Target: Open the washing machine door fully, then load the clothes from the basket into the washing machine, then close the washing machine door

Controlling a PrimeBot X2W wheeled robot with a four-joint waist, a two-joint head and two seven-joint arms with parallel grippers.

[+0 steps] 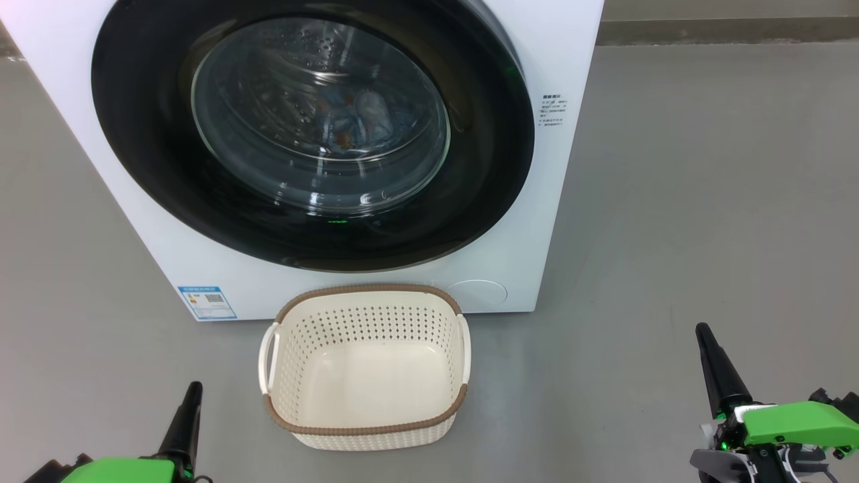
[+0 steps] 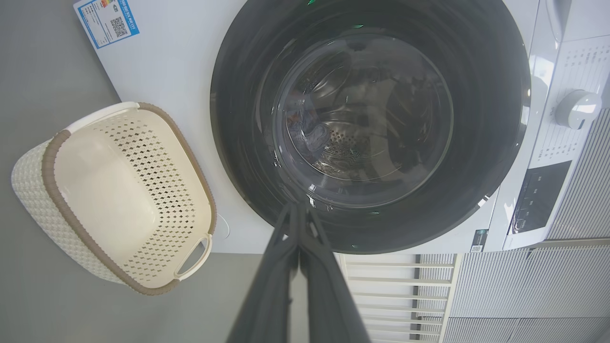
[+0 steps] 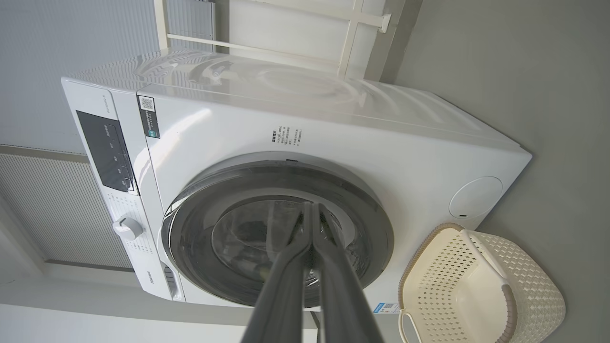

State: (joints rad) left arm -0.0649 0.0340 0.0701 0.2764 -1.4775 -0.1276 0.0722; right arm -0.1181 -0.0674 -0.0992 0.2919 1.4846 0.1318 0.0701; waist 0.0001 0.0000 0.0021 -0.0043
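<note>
The white washing machine [image 1: 570, 60] stands ahead with its round black door [image 1: 154, 168] shut flat against the front. Through the glass window I make out the clothes [image 1: 359, 121], blue with orange-brown print, lying in the drum. The cream basket [image 1: 366, 365] sits on the floor just in front of the machine, with nothing inside. My left gripper [image 1: 194, 389] is low at the left, shut and holding nothing. My right gripper [image 1: 702, 330] is low at the right, likewise shut and bare. Both stand well back from the door. The wrist views show the door [image 2: 238, 119] [image 3: 371, 228], the basket [image 2: 119, 200] [image 3: 476, 295] and each pair of fingertips pressed together: left gripper [image 2: 299, 206], right gripper [image 3: 312, 207].
Grey floor [image 1: 704, 201] stretches wide to the right of the machine and around the basket. A blue label sticker [image 1: 207, 302] is on the machine's lower left front. The control panel with a white knob [image 2: 577, 108] is on the machine's upper front.
</note>
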